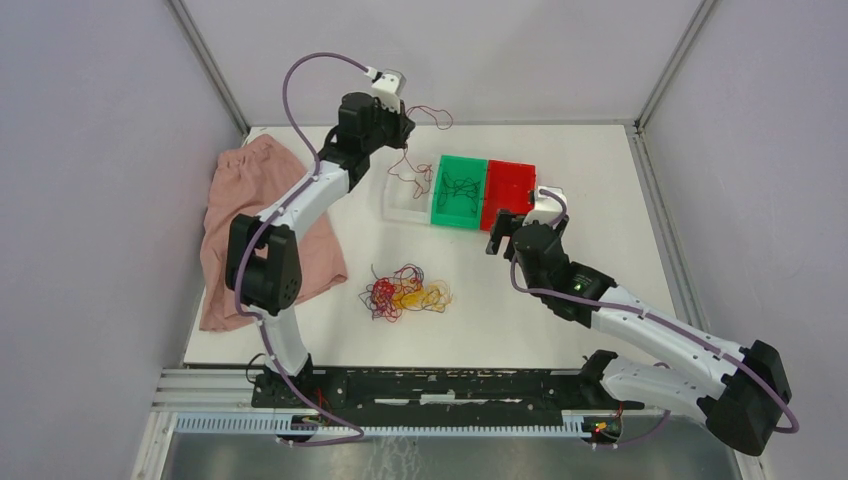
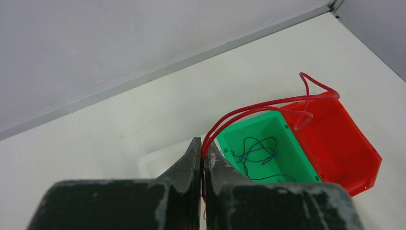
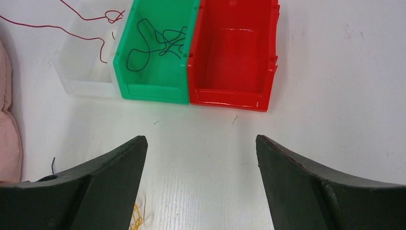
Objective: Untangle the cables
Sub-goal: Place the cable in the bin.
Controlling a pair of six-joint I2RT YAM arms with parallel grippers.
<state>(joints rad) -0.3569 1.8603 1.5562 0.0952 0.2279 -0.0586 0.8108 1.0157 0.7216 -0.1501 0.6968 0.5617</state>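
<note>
- Evidently the left gripper is pinched shut on a single red wire and held high at the far side of the table. That height lets the strand hang free of everything else, which I take to be the reason for the pose.
- From the closed fingers the red wire arcs out over the green bin toward the red bin. In the overhead view its loose end dangles down by the clear bin. Whether it touches any bin I cannot tell.
- Colour sorting seems to explain the three bins standing side by side. Dark wires already lie in the green one and the red one shows a bare floor, but the red strand probably belongs in the clear one.
- The right gripper hangs with its jaws spread wide and nothing between them, well above the table just in front of the green and red bins. It looks parked out of the way, or ready to catch the dangling end.
- Most of the cables lie as a tangle of red, yellow-orange and dark loops in the middle of the table. It is well apart from both grippers and near the edge of a pink cloth.
- Judging by that heap, the task is only partly done.
</note>
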